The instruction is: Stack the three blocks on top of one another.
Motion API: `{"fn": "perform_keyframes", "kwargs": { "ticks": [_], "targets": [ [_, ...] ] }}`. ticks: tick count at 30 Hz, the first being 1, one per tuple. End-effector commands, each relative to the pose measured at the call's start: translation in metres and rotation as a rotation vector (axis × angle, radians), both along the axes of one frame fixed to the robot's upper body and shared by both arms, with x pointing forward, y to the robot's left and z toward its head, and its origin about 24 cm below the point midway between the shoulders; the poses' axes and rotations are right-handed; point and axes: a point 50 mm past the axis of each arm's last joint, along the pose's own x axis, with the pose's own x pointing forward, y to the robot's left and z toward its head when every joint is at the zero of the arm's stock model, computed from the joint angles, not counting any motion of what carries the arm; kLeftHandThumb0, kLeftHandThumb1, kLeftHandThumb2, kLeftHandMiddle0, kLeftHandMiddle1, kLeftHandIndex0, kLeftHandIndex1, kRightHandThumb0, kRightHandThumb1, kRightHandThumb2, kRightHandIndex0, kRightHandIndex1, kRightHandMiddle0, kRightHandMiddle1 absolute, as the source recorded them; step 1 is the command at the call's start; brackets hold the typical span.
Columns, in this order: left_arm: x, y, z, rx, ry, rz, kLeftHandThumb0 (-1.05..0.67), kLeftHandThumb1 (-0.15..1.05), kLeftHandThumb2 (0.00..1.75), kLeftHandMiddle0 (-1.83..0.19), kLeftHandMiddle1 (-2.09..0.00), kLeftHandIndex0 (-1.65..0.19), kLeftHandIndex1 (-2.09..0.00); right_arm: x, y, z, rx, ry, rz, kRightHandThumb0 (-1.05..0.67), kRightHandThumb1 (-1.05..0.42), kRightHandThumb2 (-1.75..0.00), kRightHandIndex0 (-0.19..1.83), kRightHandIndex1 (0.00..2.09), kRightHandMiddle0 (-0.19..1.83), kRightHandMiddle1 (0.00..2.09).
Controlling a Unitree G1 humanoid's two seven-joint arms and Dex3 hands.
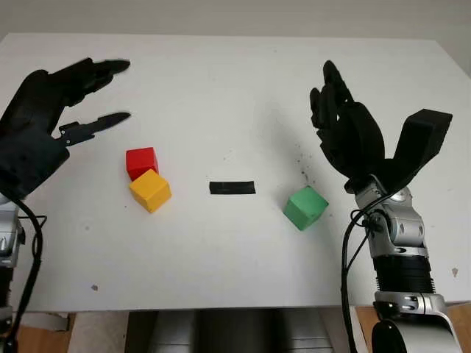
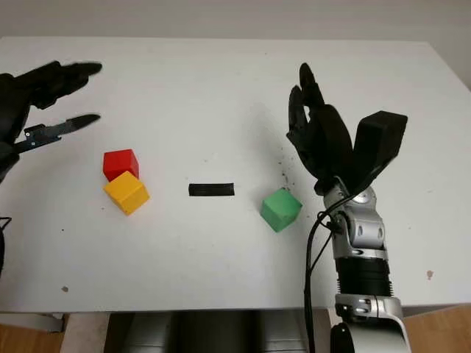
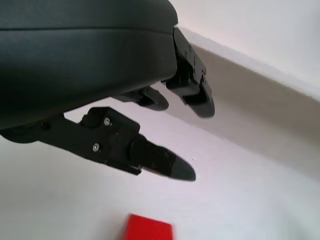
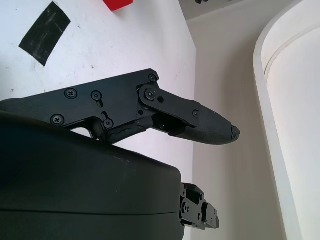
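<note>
Progress: nothing stacked yet; all three blocks sit on the counter (image 1: 221, 88).
Blocks: red block (image 1: 141, 162) touching yellow block (image 1: 150, 190) at left; green block (image 1: 305, 207) right.
Left hand (image 1: 44, 110): open, empty, far left.
Right hand (image 1: 349, 136): open, empty, beside green.

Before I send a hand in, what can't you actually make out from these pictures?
- Red block against yellow block: the yellow one covers their meeting faces in the head views, so touching or a slight gap cannot be told.
- Red block in the left wrist view: cut off by the picture's edge.
- Green block: its far sides are hidden.
- Left hand, open, and right hand, open: height above the table unclear.
</note>
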Motion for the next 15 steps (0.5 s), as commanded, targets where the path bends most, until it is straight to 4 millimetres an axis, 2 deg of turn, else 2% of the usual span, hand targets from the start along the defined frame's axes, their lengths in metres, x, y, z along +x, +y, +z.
{"fn": "perform_keyframes", "kwargs": {
  "ticks": [1, 5, 12, 15],
  "targets": [
    [0.002, -0.001, 0.009, 0.112, -0.018, -0.011, -0.28, 0.93, 0.05, -0.36, -0.03, -0.33, -0.35, 0.002, -0.003, 0.012, 0.000, -0.028, 0.001, -0.66, -1.05, -0.74, -0.19, 0.00, -0.19, 0.00],
    [0.006, -0.006, 0.014, 0.480, -0.061, -0.003, -0.30, 0.92, 0.05, -0.23, -0.03, -0.32, -0.17, 0.003, -0.005, 0.016, 0.013, -0.011, 0.006, -0.66, -1.05, -0.73, -0.19, 0.00, -0.19, 0.00],
    [0.011, -0.014, 0.012, 0.915, -0.179, -0.102, -0.25, 0.89, 0.04, -0.16, -0.03, -0.30, -0.09, 0.003, -0.006, 0.017, 0.008, -0.002, 0.007, -0.67, -1.05, -0.73, -0.19, 0.00, -0.19, 0.00],
    [0.014, -0.016, 0.012, 1.070, -0.237, -0.155, -0.29, 0.88, 0.05, -0.13, -0.02, -0.27, -0.06, 0.002, -0.006, 0.017, 0.001, 0.002, 0.004, -0.67, -1.05, -0.73, -0.19, 0.00, -0.19, 0.00]
  ]
}}
